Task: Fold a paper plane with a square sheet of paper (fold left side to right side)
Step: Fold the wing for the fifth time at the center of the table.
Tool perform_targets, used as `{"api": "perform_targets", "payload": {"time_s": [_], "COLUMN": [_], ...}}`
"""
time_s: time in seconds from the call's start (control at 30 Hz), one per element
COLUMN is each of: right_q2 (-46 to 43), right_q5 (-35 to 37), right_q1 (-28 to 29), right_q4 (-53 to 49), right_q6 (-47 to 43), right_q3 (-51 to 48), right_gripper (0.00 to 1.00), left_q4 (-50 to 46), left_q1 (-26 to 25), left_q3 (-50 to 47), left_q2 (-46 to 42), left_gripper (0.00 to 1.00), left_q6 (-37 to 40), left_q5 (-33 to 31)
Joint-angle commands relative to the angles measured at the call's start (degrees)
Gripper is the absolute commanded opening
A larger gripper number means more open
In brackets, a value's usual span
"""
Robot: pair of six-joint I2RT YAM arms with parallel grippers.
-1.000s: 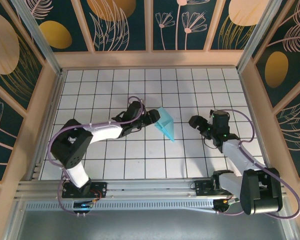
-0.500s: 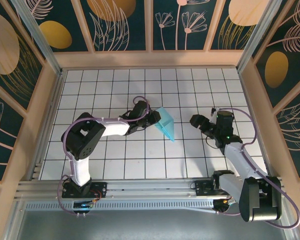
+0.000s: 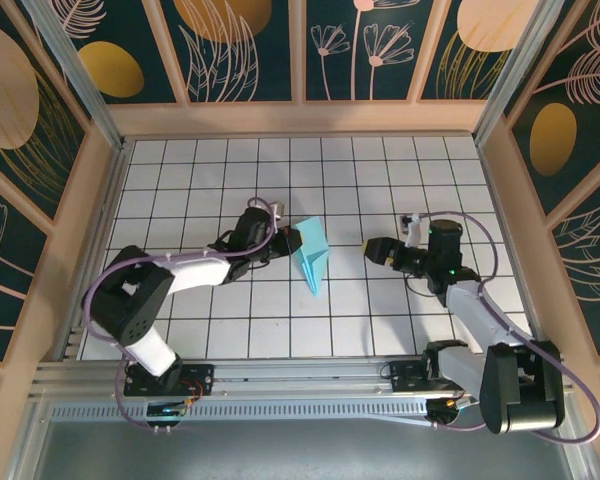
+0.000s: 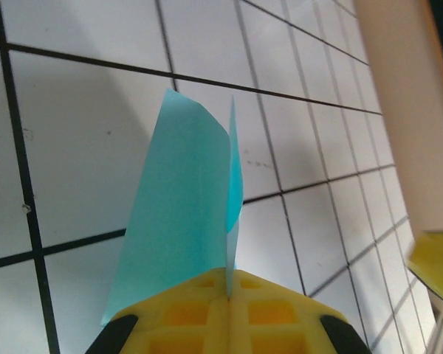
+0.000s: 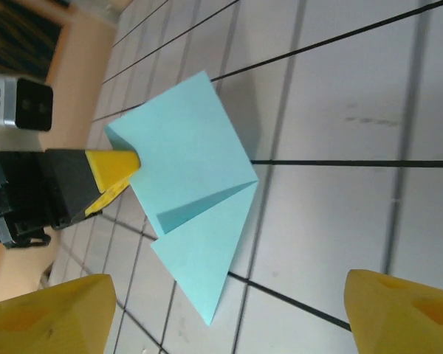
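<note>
L claw [image 3: 283, 243] clamps the folded turquoise paper [image 3: 312, 255], standing it up, prob. for your next fold; R claw [image 3: 373, 250], right of paper, gapes empty.

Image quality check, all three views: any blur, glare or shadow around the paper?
Top external: evenly lit, sharp, no glare on the paper. Left wrist: paper fairly sharp, the left fingers at the bottom edge slightly soft. Right wrist: the right fingers in the bottom corners are blurred, paper sharp, soft grey shadow on the tiles beside it.
</note>
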Motion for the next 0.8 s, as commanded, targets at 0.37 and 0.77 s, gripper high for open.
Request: {"api": "perform_targets", "payload": {"time_s": [0.37,0.77], "right_q2": [16.72,25.23], "right_q5": [-8.51,-13.42], "right_q1": [13.36,14.97], "right_q4": [25.91,30.35], "right_q6": [-2.74,-4.69], "right_q3": [-0.32,2.86], "right_gripper": [0.83,0.75], "left_q4": [12.94,18.29], "left_q1": [2.06,2.14], "left_q3": [-9.38,-10.05], "left_q2": [-5.33,-1.85], "left_gripper": [0.00,0.00], "left_q6": [11.70,9.35], "left_q5": [18.80,21.45]}}
